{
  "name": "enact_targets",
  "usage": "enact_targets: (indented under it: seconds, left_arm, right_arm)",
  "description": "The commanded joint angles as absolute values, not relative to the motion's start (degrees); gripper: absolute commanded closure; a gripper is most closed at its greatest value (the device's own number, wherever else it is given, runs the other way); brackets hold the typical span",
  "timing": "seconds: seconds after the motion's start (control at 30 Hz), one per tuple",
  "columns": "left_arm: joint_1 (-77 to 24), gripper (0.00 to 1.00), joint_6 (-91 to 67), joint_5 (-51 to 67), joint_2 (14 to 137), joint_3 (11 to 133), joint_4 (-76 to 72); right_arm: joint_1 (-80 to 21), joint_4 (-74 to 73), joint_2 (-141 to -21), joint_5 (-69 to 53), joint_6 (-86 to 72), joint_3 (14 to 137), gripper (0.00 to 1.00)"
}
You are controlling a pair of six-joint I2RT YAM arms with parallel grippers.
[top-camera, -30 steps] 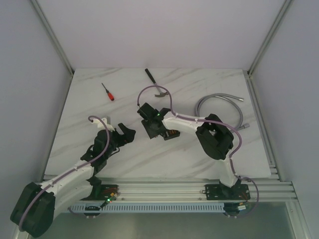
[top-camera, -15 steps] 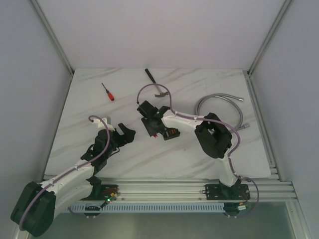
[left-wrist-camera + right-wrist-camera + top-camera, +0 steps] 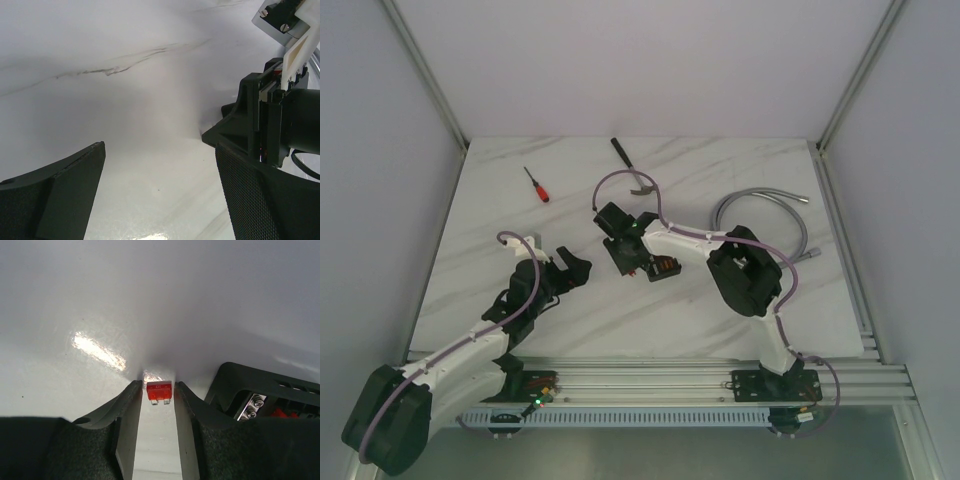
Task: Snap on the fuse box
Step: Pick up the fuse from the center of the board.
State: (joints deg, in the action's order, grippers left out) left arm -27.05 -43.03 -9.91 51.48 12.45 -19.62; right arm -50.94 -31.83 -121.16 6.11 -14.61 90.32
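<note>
Precision first: with right fingers (image 3: 133, 396) closing on small red blade fuse (image 3: 159, 389) and left fingers (image 3: 75, 185) wide open, empty, align prongs over squarish black plastic fuse box (image 3: 241, 384) at lower right, then press straight down.

Left arm (image 3: 470, 345), right arm (image 3: 685, 243): white links, bulky black joint housings. Purple cable (image 3: 618, 177) looped outside the links on each. Flat black base plate (image 3: 775, 384) under right arm. Small green LED (image 3: 634, 229) near right wrist. Left gripper (image 3: 160, 147): matte black wedge fingers (image 3: 70, 190), fine mesh texture on one inner face. Right gripper (image 3: 157, 389): grainy black finger bodies, smooth pale-grey inner faces, tips tapered.
</note>
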Motion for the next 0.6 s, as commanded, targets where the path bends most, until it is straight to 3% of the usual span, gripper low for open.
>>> enact_targets:
  seconds: [0.0,0.23,0.57]
  left_arm:
    - [-26.8,0.00,-43.1,-9.9,51.1,13.7,-19.2]
    - [-26.8,0.00,-43.0,-9.7,50.9,13.6,-19.2]
    - [-26.8,0.00,-42.8,-7.1,51.0,13.3,-21.0]
  right_arm:
    - [-50.8,-34.4,-123.3,4.6,-13.9,91.7,0.62]
    - [-50.9,-35.8,-123.4,4.4,-13.7,91.5,0.64]
    - [-50.9,-34.3,-120.8,5.5,-15.0,90.8,0.76]
